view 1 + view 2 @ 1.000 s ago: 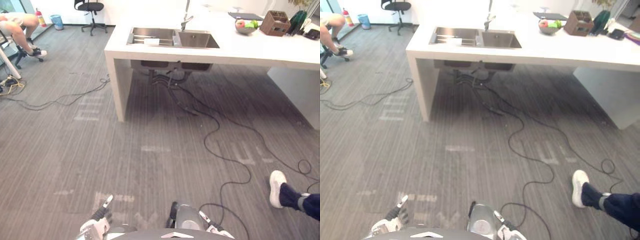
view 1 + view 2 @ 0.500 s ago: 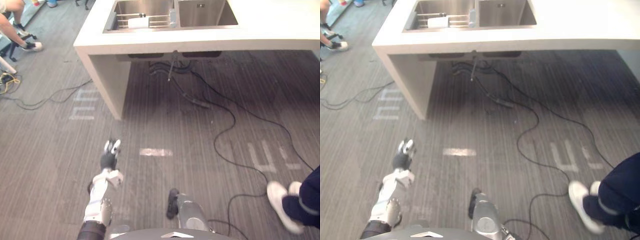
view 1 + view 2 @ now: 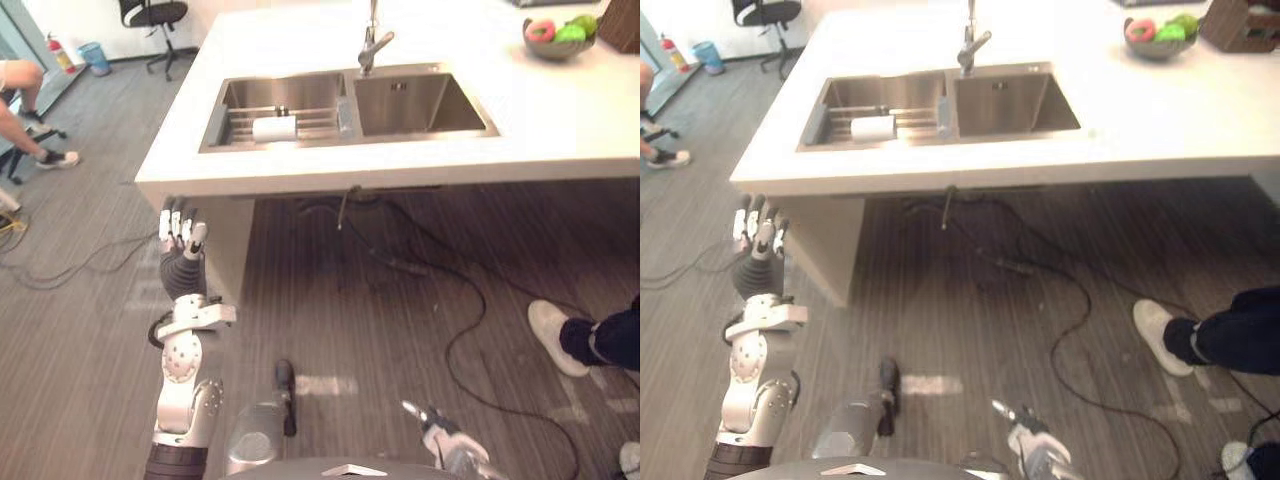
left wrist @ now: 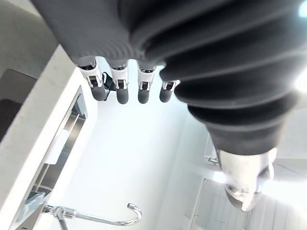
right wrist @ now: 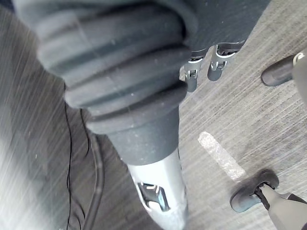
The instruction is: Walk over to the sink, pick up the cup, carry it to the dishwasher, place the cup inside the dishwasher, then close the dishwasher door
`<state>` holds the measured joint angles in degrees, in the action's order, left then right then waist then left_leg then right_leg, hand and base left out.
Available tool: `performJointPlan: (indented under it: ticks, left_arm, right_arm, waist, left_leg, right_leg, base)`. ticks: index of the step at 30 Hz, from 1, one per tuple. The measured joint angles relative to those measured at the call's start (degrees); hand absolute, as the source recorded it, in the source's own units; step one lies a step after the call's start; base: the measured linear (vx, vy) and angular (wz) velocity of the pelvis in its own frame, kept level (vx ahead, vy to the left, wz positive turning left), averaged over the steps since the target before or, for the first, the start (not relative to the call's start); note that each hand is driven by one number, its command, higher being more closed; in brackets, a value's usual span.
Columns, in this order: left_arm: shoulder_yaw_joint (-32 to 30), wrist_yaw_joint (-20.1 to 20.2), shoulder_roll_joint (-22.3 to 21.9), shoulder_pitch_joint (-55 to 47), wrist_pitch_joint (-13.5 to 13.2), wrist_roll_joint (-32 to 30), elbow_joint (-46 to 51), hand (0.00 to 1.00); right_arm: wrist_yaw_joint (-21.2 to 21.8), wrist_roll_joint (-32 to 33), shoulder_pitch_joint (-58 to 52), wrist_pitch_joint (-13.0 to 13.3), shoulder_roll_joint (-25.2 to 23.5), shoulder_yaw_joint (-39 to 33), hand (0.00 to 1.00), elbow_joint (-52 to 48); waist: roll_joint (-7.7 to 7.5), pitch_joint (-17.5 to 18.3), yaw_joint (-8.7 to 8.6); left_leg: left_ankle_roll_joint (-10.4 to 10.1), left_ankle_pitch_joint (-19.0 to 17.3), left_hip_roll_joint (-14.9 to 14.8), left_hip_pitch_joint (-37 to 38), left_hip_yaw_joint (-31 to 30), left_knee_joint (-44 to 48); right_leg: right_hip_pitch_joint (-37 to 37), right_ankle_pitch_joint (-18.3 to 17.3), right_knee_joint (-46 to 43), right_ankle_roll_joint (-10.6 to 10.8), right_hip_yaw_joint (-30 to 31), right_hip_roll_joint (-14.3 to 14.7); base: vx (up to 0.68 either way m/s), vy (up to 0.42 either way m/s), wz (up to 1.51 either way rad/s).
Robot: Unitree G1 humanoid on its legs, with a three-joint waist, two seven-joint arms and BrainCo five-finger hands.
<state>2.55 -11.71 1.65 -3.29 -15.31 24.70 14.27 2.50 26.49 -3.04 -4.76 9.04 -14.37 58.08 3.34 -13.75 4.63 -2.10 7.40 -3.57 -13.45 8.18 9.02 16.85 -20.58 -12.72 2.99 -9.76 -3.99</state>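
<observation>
A white counter [image 3: 560, 120] holds a two-basin steel sink [image 3: 420, 105], with a fruit bowl [image 3: 555, 35] well right of it and a person's white shoe [image 3: 555, 338] on the floor below. The cup [image 3: 274, 128] lies on its side on the rack in the sink's left basin. The left hand [image 3: 180, 240], fingers straight and empty, is held up below the sink's left corner, apart from the cup; the right hand [image 3: 440, 440] hangs low, relaxed.
</observation>
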Motion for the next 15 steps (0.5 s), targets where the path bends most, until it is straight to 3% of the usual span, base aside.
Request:
performJointPlan:
  ticks: [1,2,3,4,5,6,7,8,9,10,11,12,13,14,15]
  left_arm:
    - [-1.3,0.5,0.0,0.7,-0.1,0.0,0.1,0.00]
    - [-1.5,0.5,0.0,1.2,-0.1,0.0,0.0,0.00]
    - [-1.2,0.5,0.0,2.2,0.6,-0.3,0.0,0.00]
    - [-0.9,0.5,0.0,2.6,1.1,-0.4,0.0,0.00]
    - [-0.8,0.5,0.0,2.7,1.3,-0.5,0.1,0.00]
    - [-1.3,0.8,0.1,2.7,2.0,-0.9,1.3,0.00]
    - [-1.4,0.7,0.1,2.7,2.2,-1.2,1.7,0.00]
    - [-1.4,0.6,0.4,2.7,2.7,-1.3,2.3,0.00]
    - [-1.3,0.3,0.6,2.7,3.4,-1.5,2.6,0.00]
    - [-1.1,-0.7,0.6,2.7,4.4,-2.2,2.7,0.00]
    - [-0.7,-1.3,0.5,2.8,5.0,-2.4,2.7,0.00]
    - [-0.5,-1.5,0.5,2.8,5.0,-2.4,2.6,0.00]
    - [0.0,-1.7,0.6,3.1,4.9,-2.4,2.3,0.00]
    - [0.0,-1.4,0.6,3.7,4.8,-2.4,1.1,0.00]
    - [0.0,-1.4,0.7,4.3,4.8,-2.4,-0.1,0.00]
  right_arm:
    - [0.1,0.7,-0.6,0.1,-1.2,-2.0,0.00,1.5]
    - [0.0,0.8,-1.1,0.1,-1.7,-3.2,0.00,2.0]
    - [0.0,0.7,-2.5,-0.1,-2.0,-5.7,0.00,4.2]
    - [0.0,0.5,-3.7,-0.3,-2.0,-6.8,0.00,4.9]
    - [0.0,0.1,-4.3,-0.4,-2.0,-7.3,0.00,5.5]
    - [0.0,-0.7,-5.1,-0.6,-2.8,-8.9,0.00,6.3]
    - [-0.1,-1.4,-5.7,-0.6,-3.2,-9.1,0.00,6.4]
    - [-0.1,-1.7,-5.8,-0.3,-4.0,-10.5,0.00,6.3]
    - [-0.1,-2.2,-5.7,-0.2,-4.2,-11.3,0.00,6.3]
    - [-0.1,-2.2,-5.5,0.1,-4.1,-12.0,0.00,6.0]
    - [-0.2,-2.3,-5.4,0.2,-4.5,-13.1,0.00,5.7]
    - [-0.2,-2.2,-5.4,0.2,-4.8,-13.4,0.00,5.6]
    - [-0.3,-2.2,-5.4,0.0,-5.4,-13.4,0.00,5.2]
    - [-0.4,-2.2,-5.8,-0.5,-6.0,-14.0,0.00,5.2]
    - [-0.5,-2.2,-6.2,-0.7,-5.9,-14.4,0.00,5.5]
  waist:
    - [-2.25,0.8,0.08]
    - [-3.17,1.1,0.04]
    - [-4.11,1.2,-0.02]
    - [-4.20,1.4,-0.04]
    - [-4.20,1.5,-0.08]
    - [-4.54,1.7,-0.46]
    - [-4.64,1.8,-0.70]
    - [-4.83,1.9,-0.67]
    - [-4.77,1.9,-0.85]
    - [-3.91,1.7,-1.66]
    - [-2.88,1.6,-1.96]
    - [-2.41,1.6,-2.10]
    - [-1.89,1.5,-2.59]
    - [-1.41,1.3,-3.46]
    - [-1.85,1.4,-3.89]
  left_leg:
    - [1.5,-0.3,1.9,-1.8,-0.5,2.0]
    - [2.6,-1.1,2.7,-2.7,-0.4,3.1]
    - [5.0,-3.2,4.4,-2.5,-0.4,4.5]
    - [5.4,-4.4,5.3,-1.5,-0.3,4.4]
    - [5.9,-5.2,5.8,-0.6,-0.3,4.0]
    - [7.2,-6.9,7.6,2.5,-0.4,2.4]
    - [7.3,-7.5,8.1,3.6,-0.5,1.7]
    - [7.7,-7.9,8.9,5.5,-0.5,0.3]
    - [7.9,-8.0,9.3,7.0,-0.6,-0.7]
    - [8.0,-8.5,9.5,9.8,-1.5,-2.2]
    - [7.9,-9.1,9.0,12.3,-2.7,-2.7]
    - [7.8,-9.7,8.7,13.0,-3.6,-2.7]
    - [7.3,-10.7,8.0,14.5,-4.7,-2.5]
    - [7.2,-11.8,7.7,15.1,-6.4,-1.2]
    - [6.9,-12.6,7.6,15.6,-7.7,-0.1]
  right_leg:
    - [-0.6,0.1,-0.3,-0.1,0.3,-1.6]
    - [-1.0,0.3,-1.0,-0.1,0.3,-2.3]
    - [-2.6,1.9,-6.1,0.7,0.7,-4.2]
    - [-4.9,3.7,-11.8,2.8,1.6,-5.3]
    - [-6.9,5.5,-16.5,5.2,2.4,-6.0]
    - [-12.7,13.7,-29.9,13.8,4.9,-8.5]
    - [-14.8,16.8,-34.3,13.8,5.5,-9.3]
    - [-19.1,17.5,-42.7,13.1,5.1,-11.2]
    - [-21.5,16.7,-47.6,10.9,3.7,-12.4]
    - [-25.2,13.8,-53.1,4.8,-0.9,-14.1]
    - [-28.4,10.2,-52.3,0.7,-4.2,-13.6]
    - [-30.0,8.4,-49.0,-0.3,-5.6,-12.7]
    - [-32.3,6.4,-37.8,-0.5,-7.4,-10.6]
    - [-33.1,7.9,-23.8,0.6,-6.1,-8.3]
    - [-33.1,9.5,-18.3,0.9,-4.5,-7.5]
  base:
    - [0.36,0.173,-0.06]
    - [0.47,0.211,0.14]
    - [0.48,0.224,0.25]
    - [0.48,0.225,0.23]
    - [0.54,0.286,0.18]
    - [0.52,0.257,0.13]
    - [0.51,0.242,0.07]
    - [0.33,0.128,-0.02]
    - [0.31,0.112,0.01]
    - [0.37,0.121,0.09]
    - [0.43,0.101,0.14]
    - [0.34,0.042,0.25]
    - [0.32,-0.036,0.58]
    - [0.32,-0.109,0.83]
    - [0.38,-0.190,1.26]
